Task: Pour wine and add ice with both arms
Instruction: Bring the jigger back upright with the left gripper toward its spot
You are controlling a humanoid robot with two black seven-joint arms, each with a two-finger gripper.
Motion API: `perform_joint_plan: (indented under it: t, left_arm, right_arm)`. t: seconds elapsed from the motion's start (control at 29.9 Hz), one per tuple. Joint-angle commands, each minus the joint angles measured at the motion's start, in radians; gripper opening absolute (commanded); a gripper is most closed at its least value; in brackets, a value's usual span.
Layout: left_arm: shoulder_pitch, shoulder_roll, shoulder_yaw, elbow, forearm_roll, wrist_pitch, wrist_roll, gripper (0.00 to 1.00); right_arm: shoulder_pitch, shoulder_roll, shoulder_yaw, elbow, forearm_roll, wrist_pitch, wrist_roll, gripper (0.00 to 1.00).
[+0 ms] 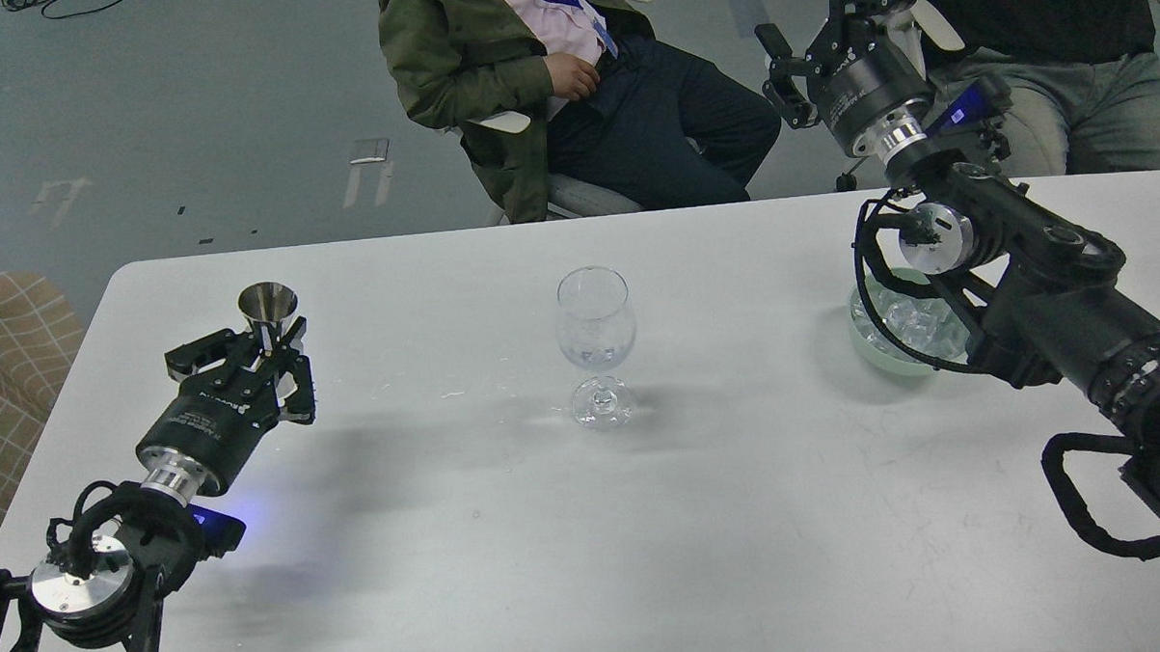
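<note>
The left gripper (pixel 271 361) is closed around the stem of a steel measuring cup (pixel 268 306). To its right stands an upright wine glass (pixel 595 345). The right gripper (pixel 825 28) hangs spread, raised beyond the bowl (pixel 865 340) of ice (pixel 913 324).

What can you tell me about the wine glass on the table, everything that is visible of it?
The wine glass is clear and stemmed, apparently of glass: a rounded bowl, a short stem and a round foot. It stands upright near the middle of the white table, and only the table touches it. The bowl looks empty of wine; no coloured liquid shows. The left gripper is well to its left, by a small metal cup. The bowl of ice is to its right, partly behind the right arm.
</note>
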Motion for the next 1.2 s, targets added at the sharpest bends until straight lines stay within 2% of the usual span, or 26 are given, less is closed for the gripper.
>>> perform_joint_plan:
  t: [0.0, 0.07, 0.43, 0.6, 0.7, 0.94, 1.1, 1.17]
  left_arm:
    - [-0.001, -0.011, -0.002, 0.051, 0.000, -0.037, -0.008, 0.03]
    - [-0.001, -0.011, 0.001, 0.075, 0.000, -0.060, -0.008, 0.05]
    - [-0.014, -0.006, 0.002, 0.141, 0.007, -0.061, -0.014, 0.13]
    - [-0.017, -0.006, 0.008, 0.153, 0.014, -0.042, -0.063, 0.15]
    - [-0.019, -0.006, 0.008, 0.155, 0.013, -0.025, -0.067, 0.16]
    - [-0.017, -0.008, 0.008, 0.158, 0.013, -0.023, -0.071, 0.23]
    - [-0.017, -0.006, 0.008, 0.158, 0.013, -0.031, -0.069, 0.38]
    - [-0.017, -0.005, 0.008, 0.158, 0.014, -0.031, -0.068, 0.40]
  right_arm:
    - [0.000, 0.004, -0.001, 0.000, 0.000, 0.001, 0.000, 1.00]
    - [0.000, 0.004, -0.001, 0.000, 0.000, 0.001, 0.000, 1.00]
    - [-0.006, 0.007, -0.001, -0.002, -0.002, 0.001, 0.000, 1.00]
    - [-0.006, 0.007, -0.003, -0.002, -0.002, 0.001, 0.000, 1.00]
    - [-0.006, 0.006, -0.003, -0.002, -0.002, 0.001, 0.000, 1.00]
    - [-0.008, 0.006, -0.003, -0.002, -0.002, 0.002, 0.000, 1.00]
    - [-0.011, 0.007, -0.003, -0.002, -0.002, 0.002, 0.000, 1.00]
    - [-0.011, 0.007, -0.003, -0.002, -0.002, 0.002, 0.000, 1.00]
